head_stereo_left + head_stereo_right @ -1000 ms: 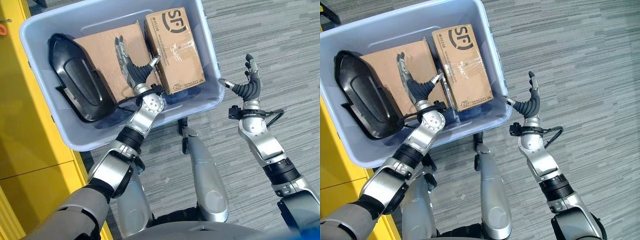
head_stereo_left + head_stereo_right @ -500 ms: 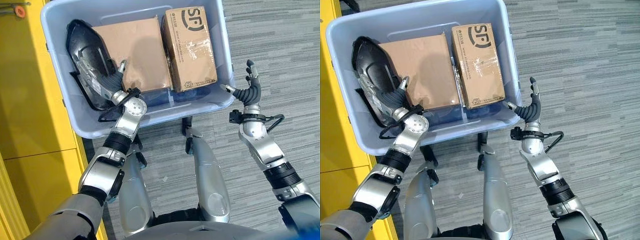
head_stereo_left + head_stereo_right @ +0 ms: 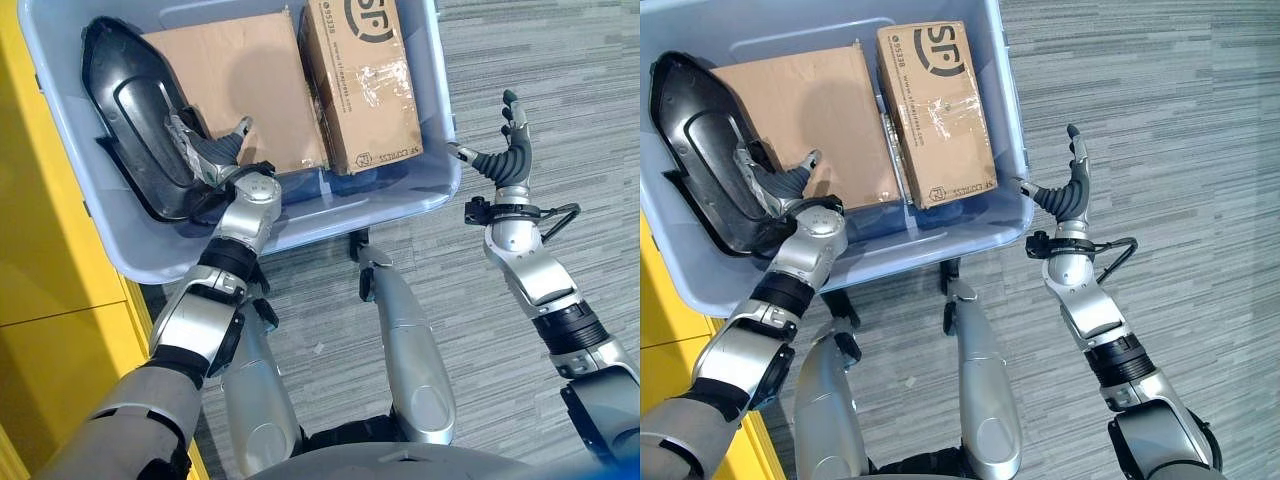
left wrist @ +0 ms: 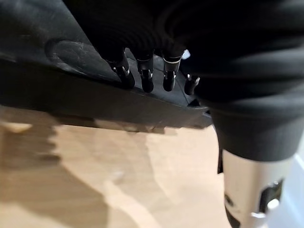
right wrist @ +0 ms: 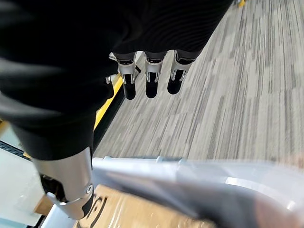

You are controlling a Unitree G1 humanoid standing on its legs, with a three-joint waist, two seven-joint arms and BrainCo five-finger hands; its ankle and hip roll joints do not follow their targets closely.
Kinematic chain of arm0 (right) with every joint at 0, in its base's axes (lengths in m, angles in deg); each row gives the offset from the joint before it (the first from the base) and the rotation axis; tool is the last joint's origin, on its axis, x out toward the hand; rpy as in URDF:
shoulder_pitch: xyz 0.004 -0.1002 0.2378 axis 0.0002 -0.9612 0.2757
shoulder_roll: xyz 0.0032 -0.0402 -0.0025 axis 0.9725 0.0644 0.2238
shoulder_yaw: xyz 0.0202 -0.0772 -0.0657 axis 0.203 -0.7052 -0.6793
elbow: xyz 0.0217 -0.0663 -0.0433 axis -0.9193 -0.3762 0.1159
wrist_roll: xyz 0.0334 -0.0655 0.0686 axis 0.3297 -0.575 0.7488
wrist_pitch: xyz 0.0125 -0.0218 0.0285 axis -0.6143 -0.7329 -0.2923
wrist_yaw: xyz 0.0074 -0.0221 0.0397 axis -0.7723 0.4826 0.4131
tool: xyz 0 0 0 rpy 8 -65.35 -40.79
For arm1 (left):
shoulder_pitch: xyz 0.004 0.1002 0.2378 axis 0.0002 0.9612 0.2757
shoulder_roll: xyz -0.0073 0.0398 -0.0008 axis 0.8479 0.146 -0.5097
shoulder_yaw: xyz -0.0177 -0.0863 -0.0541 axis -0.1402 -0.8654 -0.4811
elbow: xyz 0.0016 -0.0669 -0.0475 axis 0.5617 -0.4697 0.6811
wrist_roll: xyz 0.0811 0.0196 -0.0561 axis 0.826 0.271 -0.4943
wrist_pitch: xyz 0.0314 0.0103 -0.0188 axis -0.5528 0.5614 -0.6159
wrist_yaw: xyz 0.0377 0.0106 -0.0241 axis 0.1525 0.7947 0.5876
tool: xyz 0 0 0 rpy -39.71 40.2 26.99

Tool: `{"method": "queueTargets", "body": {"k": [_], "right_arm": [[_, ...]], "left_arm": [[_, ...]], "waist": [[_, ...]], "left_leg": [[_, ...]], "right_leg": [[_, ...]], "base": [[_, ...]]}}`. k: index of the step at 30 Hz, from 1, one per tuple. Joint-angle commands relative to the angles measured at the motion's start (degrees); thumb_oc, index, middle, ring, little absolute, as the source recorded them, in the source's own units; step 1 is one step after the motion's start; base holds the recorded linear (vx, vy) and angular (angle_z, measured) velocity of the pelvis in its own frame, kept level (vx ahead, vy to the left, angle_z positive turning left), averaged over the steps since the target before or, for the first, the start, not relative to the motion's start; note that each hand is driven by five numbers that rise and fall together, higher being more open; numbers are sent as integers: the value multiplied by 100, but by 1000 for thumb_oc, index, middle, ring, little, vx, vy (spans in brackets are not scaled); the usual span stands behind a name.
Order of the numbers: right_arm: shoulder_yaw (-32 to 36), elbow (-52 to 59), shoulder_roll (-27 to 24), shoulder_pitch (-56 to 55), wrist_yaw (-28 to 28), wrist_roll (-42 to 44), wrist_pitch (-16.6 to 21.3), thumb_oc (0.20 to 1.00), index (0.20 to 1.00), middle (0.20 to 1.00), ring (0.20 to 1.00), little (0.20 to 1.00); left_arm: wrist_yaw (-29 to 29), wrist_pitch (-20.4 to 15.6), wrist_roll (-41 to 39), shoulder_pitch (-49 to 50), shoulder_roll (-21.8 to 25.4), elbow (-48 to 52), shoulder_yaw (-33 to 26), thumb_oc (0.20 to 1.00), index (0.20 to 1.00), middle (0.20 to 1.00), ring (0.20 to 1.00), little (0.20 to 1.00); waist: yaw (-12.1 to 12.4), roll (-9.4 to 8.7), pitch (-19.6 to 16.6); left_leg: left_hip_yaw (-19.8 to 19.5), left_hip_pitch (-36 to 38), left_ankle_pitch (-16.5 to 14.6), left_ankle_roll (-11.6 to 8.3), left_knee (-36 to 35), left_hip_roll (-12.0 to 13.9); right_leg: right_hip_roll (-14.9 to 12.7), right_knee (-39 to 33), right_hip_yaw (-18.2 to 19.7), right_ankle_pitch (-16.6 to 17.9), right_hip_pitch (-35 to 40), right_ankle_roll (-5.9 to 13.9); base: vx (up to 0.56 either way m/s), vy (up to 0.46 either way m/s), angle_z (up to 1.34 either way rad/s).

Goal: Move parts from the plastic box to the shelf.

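Note:
A blue-grey plastic box [image 3: 340, 210] holds a long black plastic part [image 3: 130, 110] along its left side. Beside it lie a flat cardboard box [image 3: 250, 90] and a taller taped cardboard box [image 3: 360, 70]. My left hand [image 3: 205, 158] is inside the box, open. Its straight fingers [image 4: 145, 78] lie on the black part's [image 4: 71, 95] edge and its thumb points toward the flat cardboard. My right hand [image 3: 510, 155] hangs open outside the box's right wall, fingers [image 5: 151, 80] straight and holding nothing.
A yellow shelf unit [image 3: 50, 300] runs along the left side, close against the plastic box. Grey striped carpet [image 3: 560, 60] stretches to the right of the box and under the right hand.
My left hand has gone from the flat cardboard box leftwards onto the black part. The camera has shifted. The right hand stays open beside the box.

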Motion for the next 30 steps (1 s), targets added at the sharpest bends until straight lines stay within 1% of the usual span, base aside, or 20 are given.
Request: {"method": "queueTargets", "body": {"k": [1,2,3,4,5,8,9,10,11,12,13,15,18,19,21,25,27,28,29,30], "right_arm": [[203,201,-73,-60,-148,230,158,1000,1000,1000,1000,1000],[200,196,-82,-52,-157,253,155,1000,1000,1000,1000,1000],[201,202,-83,-59,-170,272,154,1000,1000,1000,1000,1000],[185,219,-88,-73,-179,304,155,1000,1000,1000,1000,1000],[167,217,-101,-84,-188,328,168,1000,1000,1000,1000,1000],[209,199,-83,-110,-174,283,193,1000,1000,1000,1000,1000],[214,213,-77,-94,-192,299,150,1000,1000,1000,1000,1000],[215,232,-81,-107,-194,327,139,1000,1000,1000,1000,1000],[220,289,-88,-157,-191,359,130,1000,1000,1000,1000,1000],[234,307,-86,-188,-174,370,141,1000,1000,1000,1000,1000],[263,334,-98,-246,-107,365,164,1000,1000,1000,1000,1000],[261,337,-79,-261,-93,321,160,1000,1000,1000,1000,1000],[244,335,-64,-286,-45,290,227,1000,1000,1000,1000,1000],[257,364,-63,-309,5,272,239,1000,1000,1000,1000,1000],[279,406,-76,-373,61,261,254,1000,1000,1000,1000,1000],[266,470,-74,-488,137,240,295,1000,1000,1000,1000,1000],[272,464,-74,-553,155,231,356,1000,1000,1000,1000,1000],[272,495,-69,-638,146,231,398,1000,1000,1000,1000,1000],[274,499,-66,-663,142,227,412,1000,1000,1000,1000,1000],[262,490,-51,-724,117,226,459,1000,1000,1000,1000,1000]], "left_arm": [[-529,-86,-476,-55,31,-259,102,1000,1000,1000,1000,1000],[-574,-192,-762,-96,39,-300,90,1000,1000,1000,1000,1000],[-671,-381,-908,-100,34,-320,65,1000,1000,1000,1000,1000],[-892,-699,-963,-134,16,-385,22,1000,1000,1000,1000,1000],[-1023,-861,-933,-172,15,-407,15,1000,1000,1000,1000,1000],[-1255,-902,-1135,-236,-99,-309,142,1000,1000,1000,1000,1000],[-1349,-860,-848,-269,-130,-329,231,1000,1000,1000,1000,1000],[-1534,-897,-801,-279,-133,-325,275,1000,1000,1000,1000,1000],[-1827,-960,-709,-291,-163,-283,386,1000,1000,1000,1000,1000],[-1995,-985,-551,-286,-190,-244,455,1000,1000,1000,1000,1000],[-2297,-1061,-351,-301,-243,-156,643,1000,1000,1000,1000,1000],[-2470,-1143,-467,-270,-392,-31,910,1000,1000,1000,1000,1000],[-2655,-1236,-205,-253,-485,-40,1088,1000,1000,1000,1000,1000],[-2771,-1277,41,-240,-522,-9,1187,1000,1000,1000,1000,1000],[-2717,-1243,251,-184,-556,70,1275,1000,1000,1000,1000,1000],[-2313,-1179,767,-145,-501,118,1373,1000,1000,1000,1000,1000],[-1987,-1146,1158,-132,-415,161,1404,1000,1000,1000,1000,1000],[-1584,-1117,1593,-80,-347,260,1387,1000,1000,1000,1000,1000],[-1479,-1099,1691,-63,-329,293,1382,1000,1000,1000,1000,1000],[-1051,-1115,2063,-28,-262,370,1362,1000,1000,1000,1000,1000]], "waist": [[-55,-469,-161],[-66,-483,-161],[-77,-497,-161],[-102,-520,-161],[-116,-530,-161],[-166,-544,-161],[-195,-561,-161],[-209,-574,-161],[-238,-593,-161],[-255,-599,-161],[-294,-602,-161],[-351,-568,-161],[-403,-564,-161],[-433,-558,-161],[-444,-549,-161],[-458,-506,-161],[-439,-476,-161],[-406,-452,-161],[-396,-446,-161],[-363,-433,-161]], "left_leg": [[84,-406,-292,-100,625,-39],[88,-406,-297,-100,633,-37],[90,-408,-307,-100,643,-31],[106,-404,-326,-93,656,-15],[121,-404,-336,-89,661,-3],[150,-412,-348,-78,665,0],[172,-405,-357,-74,659,1],[180,-404,-362,-72,659,8],[208,-390,-366,-60,650,19],[223,-376,-370,-53,641,23],[255,-341,-369,-46,624,34],[325,-241,-360,-32,563,30],[389,-158,-351,-34,530,48],[427,-112,-355,-30,528,59],[458,-59,-346,-30,502,63],[494,33,-345,-24,449,50],[480,51,-337,-24,432,38],[475,80,-330,-21,404,26],[470,86,-328,-21,395,21],[455,99,-320,-22,375,11]], "right_leg": [[215,185,107,-357,72,323],[223,188,107,-352,72,326],[229,188,111,-353,76,327],[234,197,112,-362,75,324],[233,203,113,-375,71,322],[250,180,129,-345,56,322],[258,166,130,-326,53,323],[262,163,131,-325,53,321],[273,151,134,-314,56,318],[280,143,142,-312,63,316],[292,128,166,-307,81,310],[311,71,216,-293,142,294],[311,30,253,-278,194,294],[309,17,273,-278,225,293],[302,-18,282,-270,272,293],[302,-42,318,-291,328,285],[294,-29,322,-303,339,284],[283,-37,311,-310,363,284],[282,-40,309,-312,371,284],[281,-36,304,-322,388,280]], "base": [[19,-34,-2],[20,-36,-2],[17,-33,-2],[0,0,0],[0,0,0],[0,-10,1],[0,0,0],[2,-36,2],[0,0,0],[0,0,0],[0,0,0],[-6,53,-3],[-11,45,-12],[-10,44,-27],[-7,32,-20],[-3,7,-2],[-9,-9,-7],[-11,-19,-4],[-18,-42,0],[-14,-50,2]]}}
